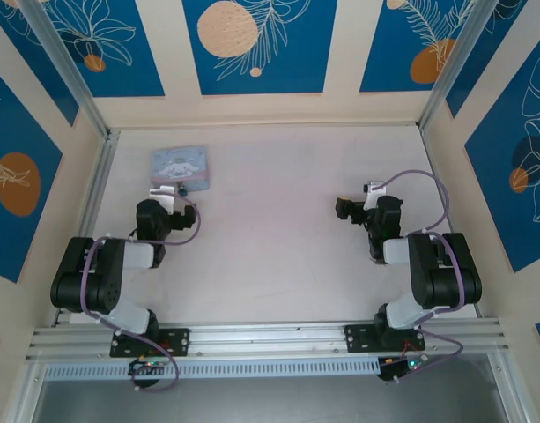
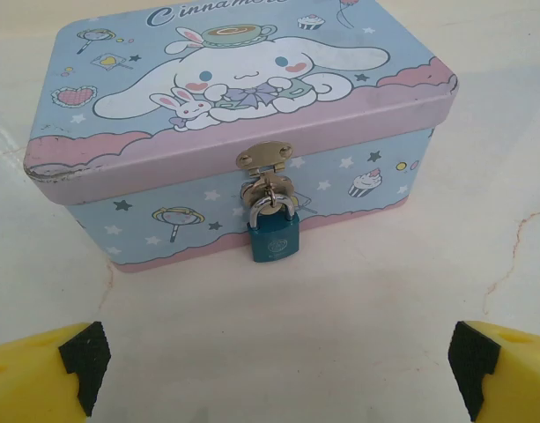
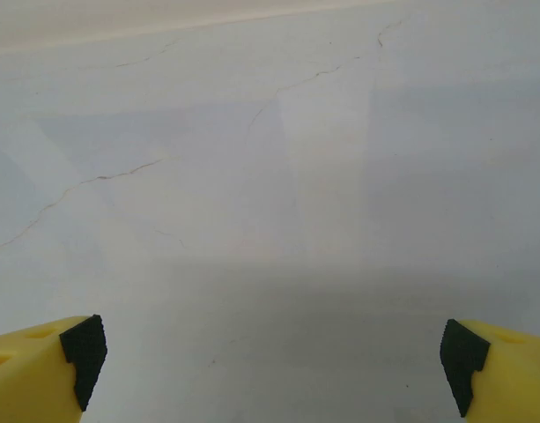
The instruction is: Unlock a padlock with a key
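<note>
Padlock [image 2: 274, 236] count is one: a small lock with a teal-blue body, a faint round stamp on its face and a bright silver shackle. It hangs upright against the front wall of the single tin box [image 2: 243, 132], with the shackle passed through the loop of a brass-coloured hasp [image 2: 264, 159] that folds down from the lid. The shackle looks seated in the body, and the bottom of the lock sits just above the table [image 2: 340, 300]. The tin is pale blue with pink bands and a white long-eared cartoon figure on its closed lid. In the top view it lies at the far left of the table [image 1: 278, 229], just beyond the left arm's wrist. There are two arms, each with one pincer. The left pincer [image 2: 278, 363] faces the padlock from the near side, well short of it, jaws spread wide, its yellow fingers and black pads [image 2: 85, 361] at the lower corners of its wrist view, with nothing between them. The right pincer [image 3: 274, 357] is spread just as wide over bare table, gripping nothing, and in the top view it sits on the right side [image 1: 344, 209], well apart from the tin.
</note>
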Robot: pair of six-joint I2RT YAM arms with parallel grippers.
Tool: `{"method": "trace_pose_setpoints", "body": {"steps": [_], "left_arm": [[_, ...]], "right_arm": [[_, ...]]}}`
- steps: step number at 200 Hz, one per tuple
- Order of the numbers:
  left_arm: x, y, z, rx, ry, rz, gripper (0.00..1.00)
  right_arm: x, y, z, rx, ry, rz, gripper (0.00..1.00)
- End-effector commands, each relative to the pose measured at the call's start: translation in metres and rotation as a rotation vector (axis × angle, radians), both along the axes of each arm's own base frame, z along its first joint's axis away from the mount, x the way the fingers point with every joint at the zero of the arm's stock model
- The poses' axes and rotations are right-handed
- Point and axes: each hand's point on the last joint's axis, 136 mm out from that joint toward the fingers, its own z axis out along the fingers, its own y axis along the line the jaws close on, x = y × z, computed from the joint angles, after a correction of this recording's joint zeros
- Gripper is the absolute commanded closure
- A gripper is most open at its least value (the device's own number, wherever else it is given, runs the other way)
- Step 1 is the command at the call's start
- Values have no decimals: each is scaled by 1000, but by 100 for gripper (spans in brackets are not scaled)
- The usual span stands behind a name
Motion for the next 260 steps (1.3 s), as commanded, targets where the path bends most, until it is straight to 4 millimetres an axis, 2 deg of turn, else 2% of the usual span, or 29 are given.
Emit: {"method": "trace_pose_setpoints", "body": {"steps": [1,100,113,148,171,179,182,188,194,210,242,260], "left_arm": [[2,1,7,2,-27,-13,0],[2,1,9,1,-28,-16,0],[7,1,22,5,18,-13,0],[9,3,71,-37,21,17,0],[15,12,91,-81,71,104,0],[19,14,96,-92,78,120,0],[20,13,98,-94,81,120,0],[24,13,100,-100,88,125,0],[28,14,103,-107,98,136,0],[39,22,107,-111,144,199,0],[69,45,103,-143,250,297,0],[92,53,92,-188,313,306,0]], "right_arm": [[7,-1,13,-18,-43,11,0],[7,-1,14,-18,-47,11,1],[7,-6,18,-27,-54,-30,1],[0,-15,59,-63,-54,-129,1],[-4,-26,78,80,48,-232,1],[-7,-37,76,130,119,-329,1],[-6,-42,81,156,128,-378,1],[-13,-52,75,189,201,-464,1],[-15,-55,76,216,247,-494,1],[-12,-46,79,259,321,-449,1],[-14,-3,81,353,407,-241,0],[-20,18,82,421,447,-153,0]]}}
